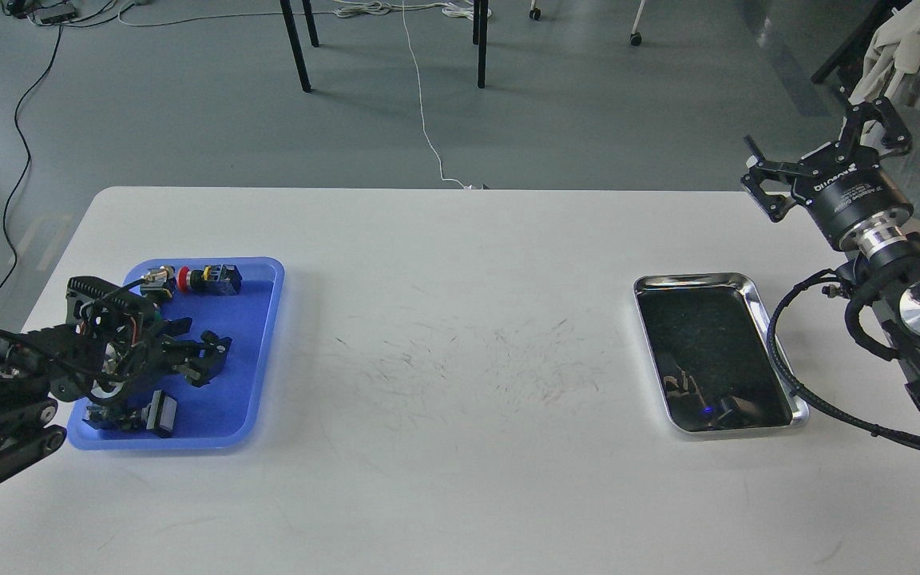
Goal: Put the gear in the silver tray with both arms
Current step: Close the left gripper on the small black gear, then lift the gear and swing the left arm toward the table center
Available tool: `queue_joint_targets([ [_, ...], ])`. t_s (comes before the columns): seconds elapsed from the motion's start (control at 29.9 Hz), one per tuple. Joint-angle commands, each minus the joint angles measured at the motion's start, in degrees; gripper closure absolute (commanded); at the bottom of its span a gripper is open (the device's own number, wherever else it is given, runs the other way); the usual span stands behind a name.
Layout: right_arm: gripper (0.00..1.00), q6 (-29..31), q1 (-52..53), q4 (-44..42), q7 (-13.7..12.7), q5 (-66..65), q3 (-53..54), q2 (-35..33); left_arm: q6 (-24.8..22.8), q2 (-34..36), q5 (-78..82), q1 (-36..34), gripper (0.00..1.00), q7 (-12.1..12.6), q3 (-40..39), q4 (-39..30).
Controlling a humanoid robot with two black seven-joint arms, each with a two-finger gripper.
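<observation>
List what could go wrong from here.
The left claw hangs low over the crowded blue tray; it may knock the red-button part or grab the wrong piece. The silver tray sits far across the table, with the right arm's cable over its rim, which could snag.

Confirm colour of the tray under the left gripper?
Blue plastic tray, best seen in the head view; left gripper is over it.

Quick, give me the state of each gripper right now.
Left gripper: over the blue tray, fingers look spread, nothing visibly held.
Right gripper: open, empty, raised beyond the silver tray.
</observation>
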Motion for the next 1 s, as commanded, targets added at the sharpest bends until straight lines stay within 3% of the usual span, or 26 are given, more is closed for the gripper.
queue_joint_targets([
  [0.0, 0.01, 0.0, 0.0, 0.0, 0.0, 0.0, 0.0, 0.0, -0.1, 0.0, 0.0, 0.0, 0.46, 0.1, 0.0, 0.0],
  [0.07, 0.01, 0.0, 0.0, 0.0, 0.0, 0.0, 0.0, 0.0, -0.2, 0.1, 0.1, 0.0, 0.52, 0.1, 0.1, 0.0],
  [0.17, 0.01, 0.0, 0.0, 0.0, 0.0, 0.0, 0.0, 0.0, -0.3, 0.2, 0.1, 0.3, 0.72, 0.1, 0.1, 0.0],
  [0.4, 0.01, 0.0, 0.0, -0.1, 0.0, 0.0, 0.1, 0.1, -0.4, 0.1, 0.1, 0.4, 0.87, 0.0, 0.0, 0.0],
  [0.7, 0.01, 0.0, 0.0, -0.2, 0.0, 0.0, 0.1, 0.0, -0.3, 1.2, -0.4, -1.2, 0.88, -0.3, -0.9, -1.2],
  [0.97, 0.01, 0.0, 1.0, -0.6, -0.1, -0.1, -0.3, -0.6, -0.3, 5.1, -2.8, -14.0, 0.88, -0.1, -1.0, -11.0],
])
